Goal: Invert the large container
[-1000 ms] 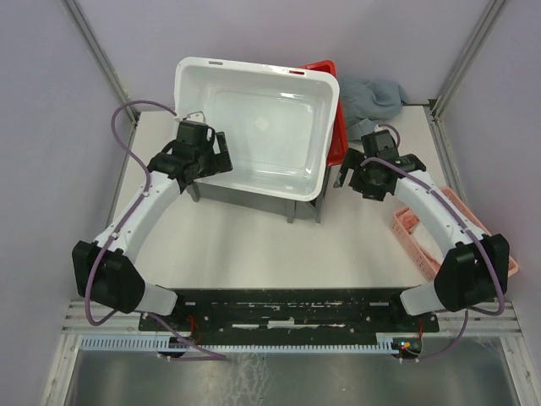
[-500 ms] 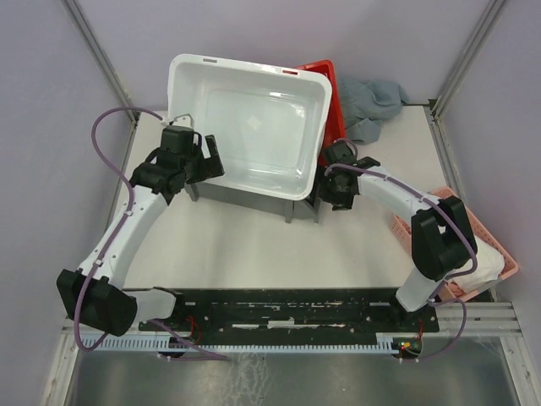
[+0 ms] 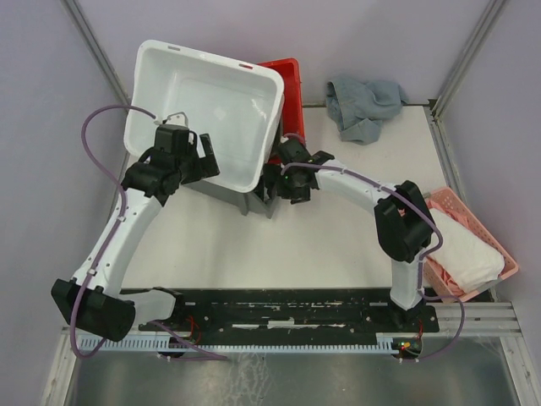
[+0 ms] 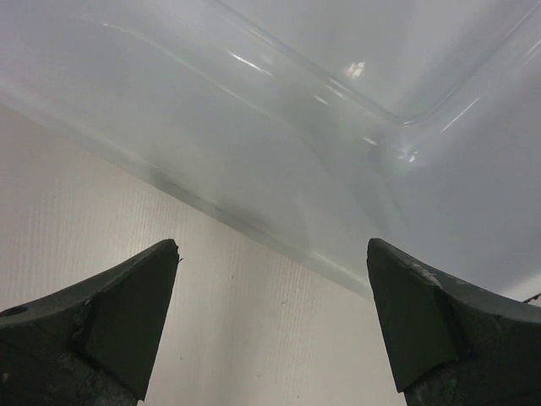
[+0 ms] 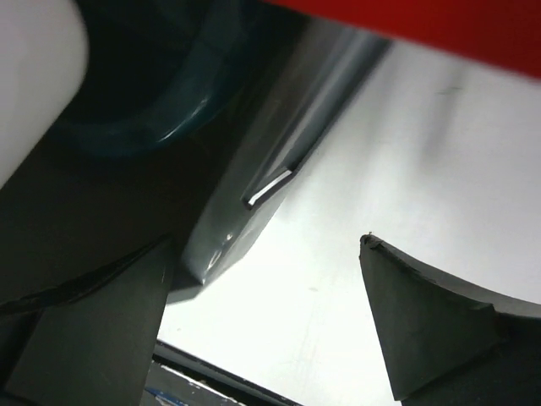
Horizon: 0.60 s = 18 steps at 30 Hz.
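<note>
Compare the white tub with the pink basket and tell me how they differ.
Size: the white tub is far larger than the pink basket.
Pose: the tub is tipped up, its open side towards the top camera. The basket lies flat at the right edge of the table.
Contents: the tub is empty, while the basket holds a white bundle.
Both are rectangular and open-topped.

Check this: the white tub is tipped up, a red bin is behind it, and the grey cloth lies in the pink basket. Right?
No. The grey cloth lies on the table by its far edge, not in the pink basket; the top external view shows it. The rest holds.
</note>
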{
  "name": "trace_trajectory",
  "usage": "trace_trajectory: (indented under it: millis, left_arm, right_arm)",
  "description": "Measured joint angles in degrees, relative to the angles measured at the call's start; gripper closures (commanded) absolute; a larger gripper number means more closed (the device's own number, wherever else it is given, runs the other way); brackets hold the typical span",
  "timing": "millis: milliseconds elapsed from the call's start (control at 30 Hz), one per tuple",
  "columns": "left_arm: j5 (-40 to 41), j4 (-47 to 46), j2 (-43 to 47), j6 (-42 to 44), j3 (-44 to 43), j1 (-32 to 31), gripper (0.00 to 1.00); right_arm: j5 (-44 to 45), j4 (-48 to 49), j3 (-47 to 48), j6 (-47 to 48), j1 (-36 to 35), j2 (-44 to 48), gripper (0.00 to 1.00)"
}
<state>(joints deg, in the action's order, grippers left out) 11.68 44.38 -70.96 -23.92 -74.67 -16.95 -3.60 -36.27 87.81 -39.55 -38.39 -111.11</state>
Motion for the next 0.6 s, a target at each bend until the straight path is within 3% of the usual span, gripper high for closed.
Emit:
trace_trajectory:
  millis: [233, 433, 500, 600]
  left_arm:
    - [-2.8, -0.8, 0.2, 1.3, -3.3, 0.0, 0.01]
    - [-7.8, -2.4, 1.6, 1.6, -5.7, -0.4, 0.04]
    - [-7.9, -2.8, 1.5, 1.6, -8.0, -1.6, 0.04]
    - [-5.9, -3.3, -0.1, 1.6, -13.2, -8.1, 0.04]
  right_arm:
    - [-0.5, -0.7, 3.2, 3.7, -5.7, -0.2, 0.01]
    - [7.5, -5.0, 3.1, 10.8, -4.2, 8.0, 0.01]
    - [9.7, -5.2, 3.1, 12.8, -2.8, 12.3, 0.01]
    - [11.9, -5.6, 4.2, 14.1, 0.0, 16.2, 0.01]
